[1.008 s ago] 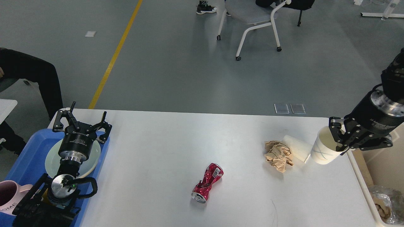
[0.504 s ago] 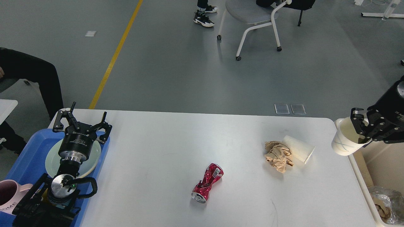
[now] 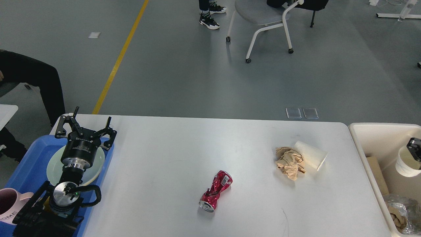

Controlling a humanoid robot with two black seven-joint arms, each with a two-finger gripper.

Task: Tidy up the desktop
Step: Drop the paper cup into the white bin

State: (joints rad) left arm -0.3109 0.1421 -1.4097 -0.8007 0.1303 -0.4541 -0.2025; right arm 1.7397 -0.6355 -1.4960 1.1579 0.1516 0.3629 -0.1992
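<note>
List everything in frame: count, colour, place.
desktop: 1, white, centre
crushed can: 1, red, lying mid-desktop
crumpled paper: 1, brown, right part of desktop
tipped paper cup: 1, white, on its side, touching the paper
bin: 1, beige, off the right edge, scraps inside
held cup: 1, white, over the bin
tray: 1, blue, far left
plate: 1, pale green, on tray
mug: 1, pink, on tray
chair: 1, grey, on the floor behind
left end effector: black, open, above the plate
right end effector: black, mostly cut off at right edge

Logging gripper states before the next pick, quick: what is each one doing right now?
Left gripper: jaws open, holding nothing.
Right gripper: mostly out of frame; closed on the paper cup, holding it over the bin.
</note>
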